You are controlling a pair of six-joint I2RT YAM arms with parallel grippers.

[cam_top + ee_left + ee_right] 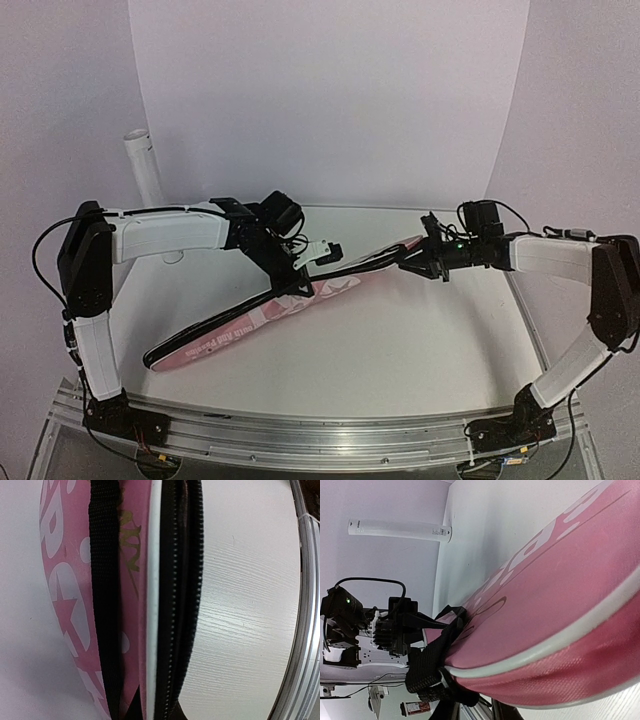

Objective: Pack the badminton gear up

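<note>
The badminton gear is in view. A long pink bag (250,325) with white lettering lies slantwise across the table. My left gripper (298,272) is shut on the bag's upper edge near its middle. In the left wrist view its dark fingertips pinch the white piping and black zip (175,605), just right of the black strap (105,580). My right gripper (413,262) is at the bag's far right tip. There its fingers (445,714) are part open at a black fabric clump (465,700) under the pink shell (560,580).
A tall white tube (145,165) stands at the back left, and the right wrist view shows the tube (400,530) too. The white table (420,350) ends at an aluminium rail (320,430) in front. The left arm's wrist (370,630) faces the right camera.
</note>
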